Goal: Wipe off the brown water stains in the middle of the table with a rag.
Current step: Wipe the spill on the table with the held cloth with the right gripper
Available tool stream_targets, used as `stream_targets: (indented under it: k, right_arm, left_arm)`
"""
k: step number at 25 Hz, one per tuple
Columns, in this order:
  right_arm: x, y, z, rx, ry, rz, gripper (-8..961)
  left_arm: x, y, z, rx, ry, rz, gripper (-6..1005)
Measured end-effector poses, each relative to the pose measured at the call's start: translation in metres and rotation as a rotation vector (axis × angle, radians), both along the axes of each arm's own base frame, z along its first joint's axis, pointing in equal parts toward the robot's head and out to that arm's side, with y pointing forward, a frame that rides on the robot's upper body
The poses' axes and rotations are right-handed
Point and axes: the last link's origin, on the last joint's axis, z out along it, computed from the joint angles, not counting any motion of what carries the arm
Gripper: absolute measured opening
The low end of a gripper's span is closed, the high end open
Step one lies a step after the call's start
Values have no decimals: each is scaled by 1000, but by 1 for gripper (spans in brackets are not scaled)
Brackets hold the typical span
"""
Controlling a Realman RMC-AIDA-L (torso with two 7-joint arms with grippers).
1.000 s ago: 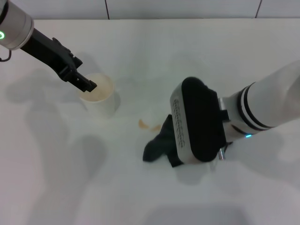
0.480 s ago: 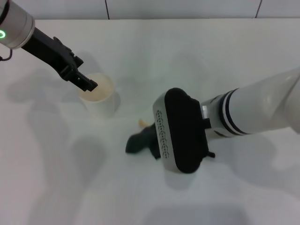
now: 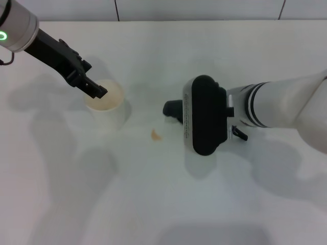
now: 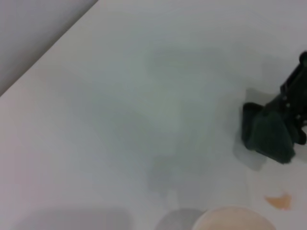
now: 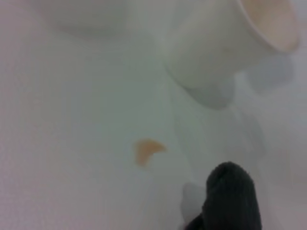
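Note:
A small orange-brown remnant of the brown water stains (image 3: 155, 135) lies on the white table (image 3: 153, 204), just right of a paper cup (image 3: 108, 106). The dark rag (image 3: 171, 108) pokes out from under my right wrist (image 3: 204, 122), a little beyond and right of the stain and clear of it. In the left wrist view my right gripper (image 4: 289, 115) is shut on the rag (image 4: 266, 138). The right wrist view shows the stain (image 5: 146, 150) between the rag (image 5: 232, 199) and the cup (image 5: 220, 48). My left gripper (image 3: 96, 92) is closed at the cup's rim.
The left arm (image 3: 46, 48) reaches in from the far left corner. A tiled wall edge (image 3: 153, 20) runs along the back of the table. The right forearm (image 3: 286, 107) stretches across the right side.
My right gripper swept the rag leftward past the stain, then carried it toward the far side. The stain has shrunk to a small spot. The left arm stayed put.

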Motion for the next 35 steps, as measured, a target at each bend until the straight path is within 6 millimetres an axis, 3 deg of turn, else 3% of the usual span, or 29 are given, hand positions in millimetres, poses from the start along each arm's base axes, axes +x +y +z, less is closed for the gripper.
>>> stream_targets:
  k: [4,12,18,25,31,34,35]
  right_arm:
    - [-4,-6,-1,-5,10,10,54]
    - [-24,-45,-16,-100,6,153,56]
    - [-23,-58,-24,-126,-56,226,56]
    - [-22,-72,-20,-159,-126,256,57]
    - [-21,-59,-15,-95,-73,259,58]
    - [-15,-33,-4,6,20,194,59]
    - [-15,-33,-4,6,20,194,59]
  left_arm:
    - [0,0,0,-1,0,0,860]
    - [-3,0,0,7,4,4,860]
    - [-5,0,0,9,5,7,860]
    - [-5,1,1,17,10,4,860]
    - [-5,2,1,21,13,2,859]
    - [-5,2,1,21,13,2,859]
    - [-5,2,1,21,13,2,859]
